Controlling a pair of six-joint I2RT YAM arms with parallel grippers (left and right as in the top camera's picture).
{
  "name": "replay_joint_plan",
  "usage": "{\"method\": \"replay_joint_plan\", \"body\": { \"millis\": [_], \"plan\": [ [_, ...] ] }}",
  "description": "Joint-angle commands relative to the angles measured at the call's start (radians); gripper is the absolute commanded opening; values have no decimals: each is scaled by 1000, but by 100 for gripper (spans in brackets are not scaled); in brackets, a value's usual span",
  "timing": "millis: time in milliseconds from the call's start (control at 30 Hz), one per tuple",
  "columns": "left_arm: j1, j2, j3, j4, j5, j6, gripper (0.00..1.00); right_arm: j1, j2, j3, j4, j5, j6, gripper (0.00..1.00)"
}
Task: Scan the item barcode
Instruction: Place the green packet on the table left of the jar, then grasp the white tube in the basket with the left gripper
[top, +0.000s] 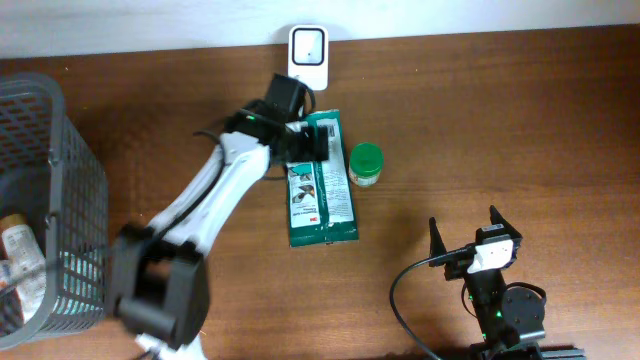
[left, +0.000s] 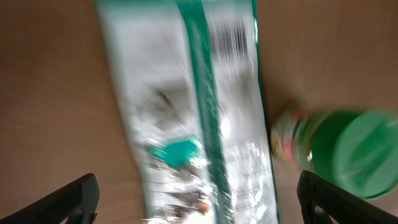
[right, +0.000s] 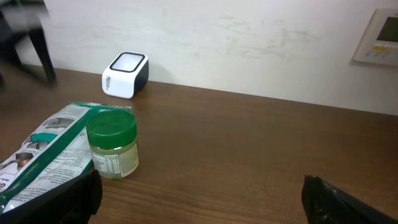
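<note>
Green-white packet flat on desk, barcode facing up, top end near white scanner. Green-lidded jar just beside packet's right edge. Left hand over packet's top end, fingers spread wide, gripping nothing. Right hand open, well apart. Wire basket far left.
</note>
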Motion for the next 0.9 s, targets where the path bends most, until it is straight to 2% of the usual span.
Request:
{"method": "replay_joint_plan", "body": {
  "millis": [0, 100, 167, 200, 333, 400, 500, 667, 700, 800, 867],
  "plan": [
    [51, -251, 53, -8, -308, 45, 99, 6, -8, -5, -5, -6, 8, 98],
    [241, -435, 53, -45, -315, 94, 99, 6, -8, -5, -5, -6, 8, 98],
    [441, -512, 53, -71, -314, 106, 99, 6, -8, -5, -5, -6, 9, 98],
    [610, -531, 53, -66, -314, 120, 99, 6, -8, -5, -5, -6, 8, 98],
    [914, -488, 53, -53, -303, 119, 100, 6, -8, -5, -5, -6, 8, 98],
    [1014, -428, 52, -64, -303, 119, 95, 6, -8, -5, -5, -6, 8, 98],
    [1093, -307, 39, -126, -296, 119, 90, 6, -8, -5, -5, -6, 8, 98],
    [1097, -166, -95, -122, -370, 135, 85, 6, -8, -5, -5, -6, 8, 98],
    [1097, -148, -127, -119, -371, 135, 79, 6, -8, -5, -5, -6, 8, 98],
    [1104, -98, -209, -89, -424, 135, 71, 6, -8, -5, -5, -6, 8, 98],
    [1116, -64, -275, -39, -466, 135, 62, 6, -8, -5, -5, -6, 8, 98]
  ]
}}
